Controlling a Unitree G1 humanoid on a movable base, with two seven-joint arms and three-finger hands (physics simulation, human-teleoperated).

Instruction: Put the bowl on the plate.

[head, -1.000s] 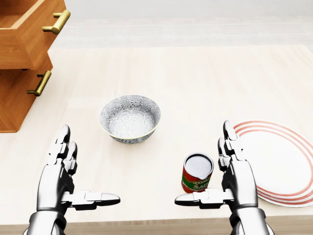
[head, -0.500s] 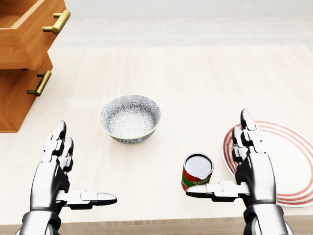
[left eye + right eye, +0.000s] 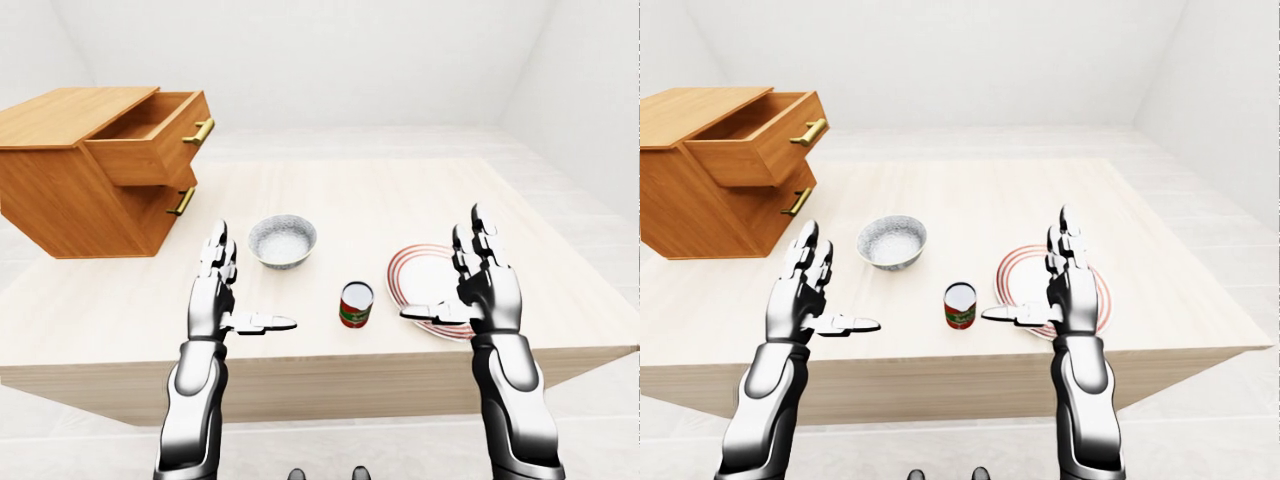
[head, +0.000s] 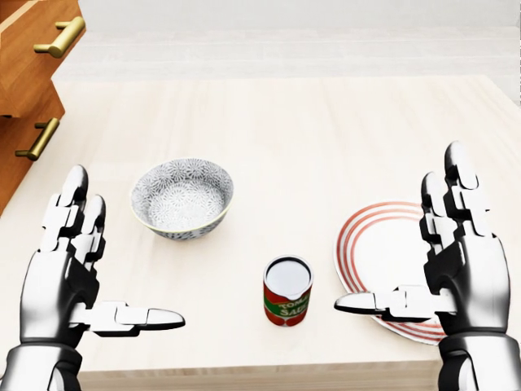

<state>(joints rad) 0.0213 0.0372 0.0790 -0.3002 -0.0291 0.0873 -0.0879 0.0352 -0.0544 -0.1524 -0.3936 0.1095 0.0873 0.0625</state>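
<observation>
White walls [image 3: 300, 60], wooden table [image 3: 380, 200], open-drawered cabinet [image 3: 70, 190].

Plate [image 4: 381, 254] partly covered by right hand [image 4: 464, 269], drawer cabinet [image 4: 24, 81] cut off at head view's left edge.

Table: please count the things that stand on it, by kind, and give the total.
Bowl: 1
Plate: 1
Can: 1
Wooden drawer cabinet: 1
Total: 4
</observation>
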